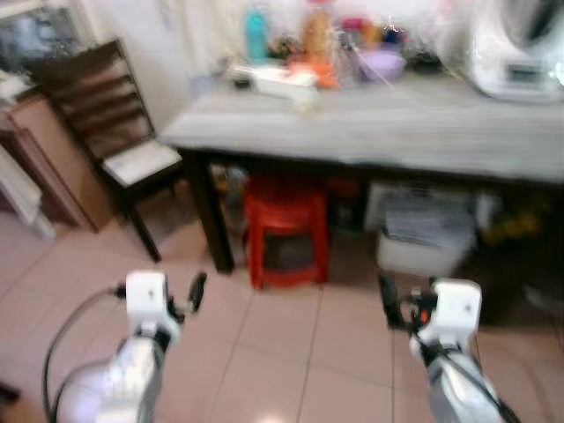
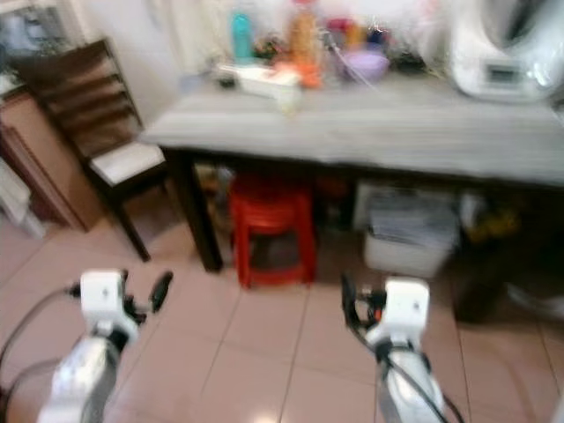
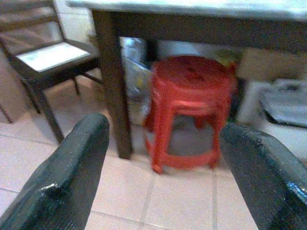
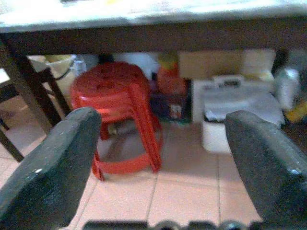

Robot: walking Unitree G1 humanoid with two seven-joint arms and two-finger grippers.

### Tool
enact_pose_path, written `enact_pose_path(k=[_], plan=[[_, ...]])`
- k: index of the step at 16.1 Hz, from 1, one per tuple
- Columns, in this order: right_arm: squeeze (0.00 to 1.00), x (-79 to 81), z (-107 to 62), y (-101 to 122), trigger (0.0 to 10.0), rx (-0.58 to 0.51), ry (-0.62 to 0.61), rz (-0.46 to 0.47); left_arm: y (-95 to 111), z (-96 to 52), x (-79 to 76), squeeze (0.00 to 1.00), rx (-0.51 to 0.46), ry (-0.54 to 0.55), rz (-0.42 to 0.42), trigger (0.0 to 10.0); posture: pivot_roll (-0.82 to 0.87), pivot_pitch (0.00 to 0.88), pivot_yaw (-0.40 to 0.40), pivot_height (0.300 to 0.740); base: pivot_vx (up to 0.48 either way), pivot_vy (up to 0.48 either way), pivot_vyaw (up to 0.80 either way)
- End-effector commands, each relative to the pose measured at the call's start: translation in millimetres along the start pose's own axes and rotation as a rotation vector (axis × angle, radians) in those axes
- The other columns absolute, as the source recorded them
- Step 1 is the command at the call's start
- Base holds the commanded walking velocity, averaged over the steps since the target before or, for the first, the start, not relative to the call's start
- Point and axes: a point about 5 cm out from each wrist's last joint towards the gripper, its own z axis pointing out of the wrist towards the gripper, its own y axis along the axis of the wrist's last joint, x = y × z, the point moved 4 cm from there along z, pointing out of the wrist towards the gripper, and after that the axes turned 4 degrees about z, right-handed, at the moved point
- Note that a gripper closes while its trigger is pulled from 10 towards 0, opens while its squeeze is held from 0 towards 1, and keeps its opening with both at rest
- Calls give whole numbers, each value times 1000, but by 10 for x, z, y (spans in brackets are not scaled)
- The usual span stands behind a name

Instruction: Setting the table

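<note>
A grey-topped dining table [image 1: 388, 132] with dark legs stands ahead of me. At its back edge sit a white box [image 1: 280, 81], a teal bottle [image 1: 256, 33], an orange jar [image 1: 317, 35] and a purple bowl [image 1: 383, 62], all blurred. My left gripper [image 1: 189, 295] is at about table-top height over the floor tiles, open and empty. My right gripper [image 1: 392, 304] is level with it, also open and empty. Both fingers [image 3: 72, 172] of the left frame the red stool in the left wrist view.
A red plastic stool [image 1: 284, 231] and a white storage bin [image 1: 425, 231] sit under the table. A dark wooden chair [image 1: 123, 132] stands at the table's left end. A white appliance [image 1: 520, 48] occupies the table's right corner. Pink floor tiles [image 1: 291, 352] lie between me and the table.
</note>
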Motion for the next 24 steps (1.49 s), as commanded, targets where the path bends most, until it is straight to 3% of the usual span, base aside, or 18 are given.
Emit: enact_pose_path(k=[1, 5, 8, 12, 24], plan=[[0, 32, 13, 27, 10000, -10, 4, 7, 22, 0, 49, 0, -1, 1, 21, 10000, -39, 9, 82, 740, -277, 0, 0], [0, 41, 13, 49, 10000, -20, 4, 8, 99, 7, 22, 0, -44, -42, 16, 10000, -40, 10, 83, 740, -68, 0, 0], [0, 31, 12, 66, 10000, -26, 1, 6, 161, -12, 2, 0, -70, -77, -35, 10000, -40, 18, 82, 740, 0, 0, 0], [0, 28, -5, 45, 10000, -21, -4, 5, 217, -13, -8, 0, -85, -68, -14, 10000, -38, 25, 85, 740, 0, 0, 0], [0, 9, 3, 126, 10000, -52, -27, -6, 214, -3, -55, 0, -65, -92, -36, 10000, -41, 26, 91, 740, 0, -454, 0]])
